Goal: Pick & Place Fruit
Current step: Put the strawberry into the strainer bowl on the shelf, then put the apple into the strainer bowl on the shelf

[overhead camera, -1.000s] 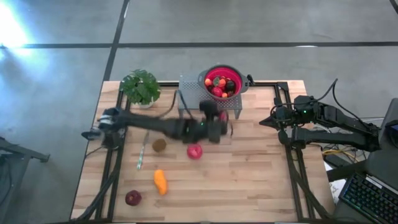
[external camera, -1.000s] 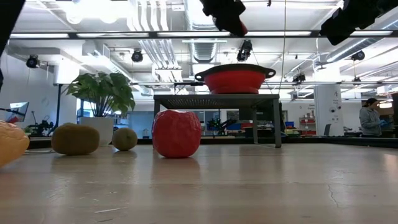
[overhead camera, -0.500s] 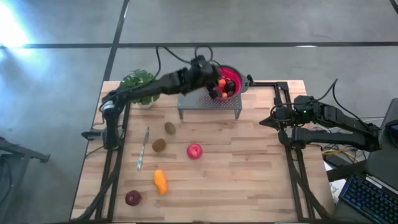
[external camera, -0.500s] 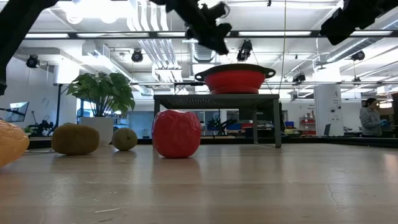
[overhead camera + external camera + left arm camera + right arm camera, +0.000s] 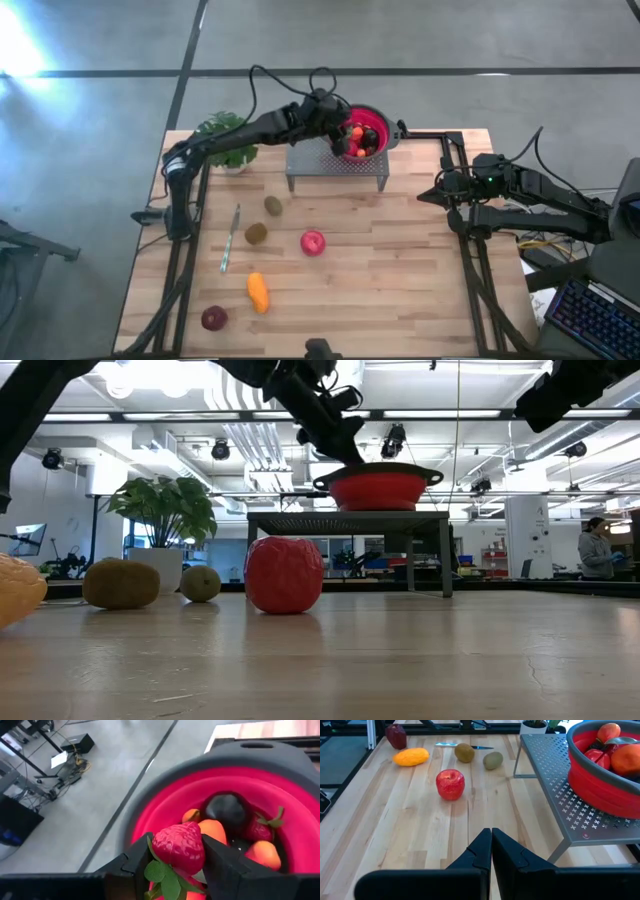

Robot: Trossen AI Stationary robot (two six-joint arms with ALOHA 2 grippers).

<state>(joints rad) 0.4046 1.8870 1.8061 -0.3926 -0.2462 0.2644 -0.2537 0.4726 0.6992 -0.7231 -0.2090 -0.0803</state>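
My left gripper (image 5: 179, 854) holds a red toy strawberry (image 5: 179, 845) just above the left rim of the red colander bowl (image 5: 150, 805); the high view shows it there too (image 5: 340, 125). In the bowl (image 5: 385, 128) lie a dark plum (image 5: 227, 810), orange bits and a small strawberry. On the table rest a red apple (image 5: 313, 242), two kiwis (image 5: 257, 233) (image 5: 273, 206), a long orange piece (image 5: 258, 292) and a dark-red round fruit (image 5: 214, 318). My right gripper (image 5: 491, 845) waits shut at the table's right edge. My left gripper pinches the strawberry's two sides (image 5: 200, 851) between its two fingers (image 5: 137, 860). The green leaves (image 5: 162, 875) point back toward the wrist and the red tip points at the bowl. The fingers slant down from the table's left. The strawberry is clear of the bowl.
The bowl stands on a grey perforated metal stand (image 5: 335, 165) at the table's far edge. A potted plant (image 5: 225, 140) is left of it, under my left arm. A knife (image 5: 230, 240) lies left of the kiwis. A person (image 5: 598, 548) stands far off in the room.
My left gripper has swung from above the table in front of the stand, near the apple, toward the far edge and now hangs over the bowl's left rim; its wrist has rolled on the way. The fruits on the table have stayed put.
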